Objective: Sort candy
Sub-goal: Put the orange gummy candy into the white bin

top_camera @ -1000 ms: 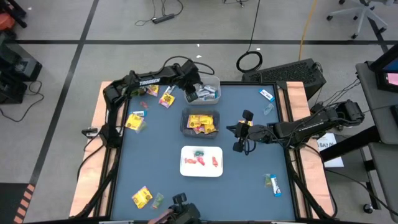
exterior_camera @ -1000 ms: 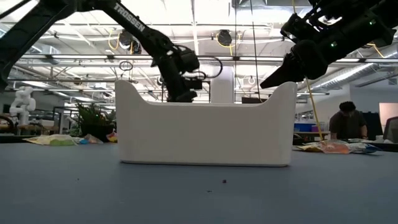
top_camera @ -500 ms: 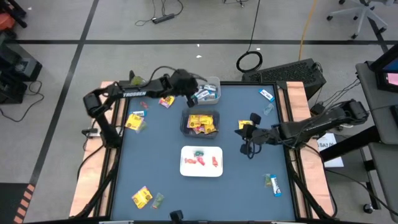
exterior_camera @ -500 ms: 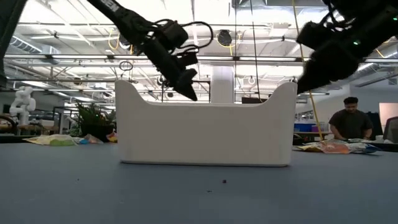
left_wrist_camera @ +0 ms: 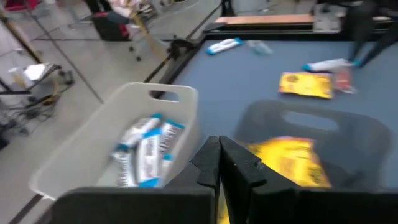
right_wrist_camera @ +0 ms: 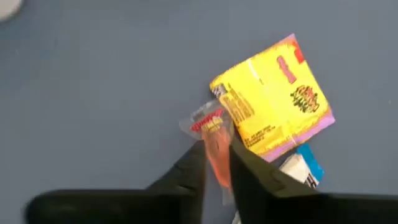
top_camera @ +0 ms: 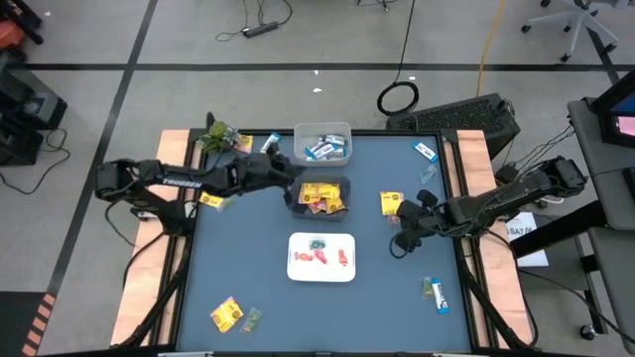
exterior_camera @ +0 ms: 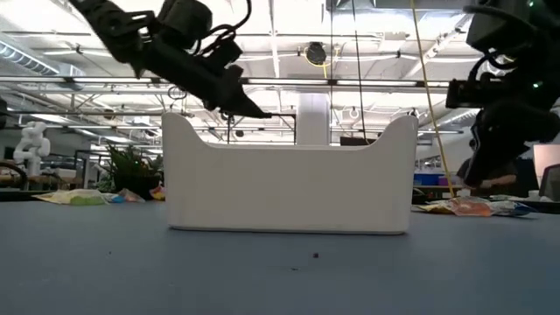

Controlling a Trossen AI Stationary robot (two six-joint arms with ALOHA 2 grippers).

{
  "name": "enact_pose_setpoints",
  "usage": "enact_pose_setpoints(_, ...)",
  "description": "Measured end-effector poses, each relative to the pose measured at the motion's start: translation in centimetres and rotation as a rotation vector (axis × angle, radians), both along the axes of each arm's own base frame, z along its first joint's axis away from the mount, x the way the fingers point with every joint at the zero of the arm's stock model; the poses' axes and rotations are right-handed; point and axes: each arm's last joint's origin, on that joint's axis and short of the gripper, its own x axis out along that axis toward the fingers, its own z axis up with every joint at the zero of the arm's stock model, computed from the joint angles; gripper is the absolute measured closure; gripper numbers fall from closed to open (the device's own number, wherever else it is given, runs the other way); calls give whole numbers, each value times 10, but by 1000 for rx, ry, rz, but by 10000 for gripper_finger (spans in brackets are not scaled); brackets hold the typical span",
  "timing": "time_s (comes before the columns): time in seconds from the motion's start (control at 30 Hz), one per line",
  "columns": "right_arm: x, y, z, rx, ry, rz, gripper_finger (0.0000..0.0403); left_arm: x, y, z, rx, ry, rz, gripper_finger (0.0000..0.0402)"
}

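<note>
1. The left gripper [left_wrist_camera: 219, 163] was held with its fingers pressed together, nothing between them.
2. Just beyond its fingertips a grey bin [left_wrist_camera: 367, 134] with yellow packets [left_wrist_camera: 292, 162] was seen, and beside that a white bin [left_wrist_camera: 93, 152] with blue-and-white bars [left_wrist_camera: 146, 149].
3. The right gripper [right_wrist_camera: 216, 163] was seen with its fingers [right_wrist_camera: 186, 171] narrowly parted, a small red-marked clear wrapper [right_wrist_camera: 211, 134] between the tips.
4. A yellow packet [right_wrist_camera: 273, 99] lay on the table [right_wrist_camera: 93, 93] just beyond those fingertips, touching the wrapper.
5. A blue-and-white piece [right_wrist_camera: 305, 165] lay beside the packet.
</note>
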Motion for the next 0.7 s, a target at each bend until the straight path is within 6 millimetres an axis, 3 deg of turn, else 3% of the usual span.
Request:
enact_pose_setpoints(0.2, 5, -4, -8, -11, 56, -1, 247, -18, -23, -24, -3, -43, -62, 389)
enact_pose_setpoints(0.33, 9, -8, -14, 10, 100, 14, 220, -34, -35, -44, 8, -101, -96, 389)
enact_pose_setpoints(0.5, 13, -13, -21, 26, 145, 12, 246, -52, -46, -56, 16, -180, -132, 388)
enact_pose_setpoints(0.7, 18, -14, -24, 44, 143, 35, 328, -66, -55, -70, -41, -164, -145, 388)
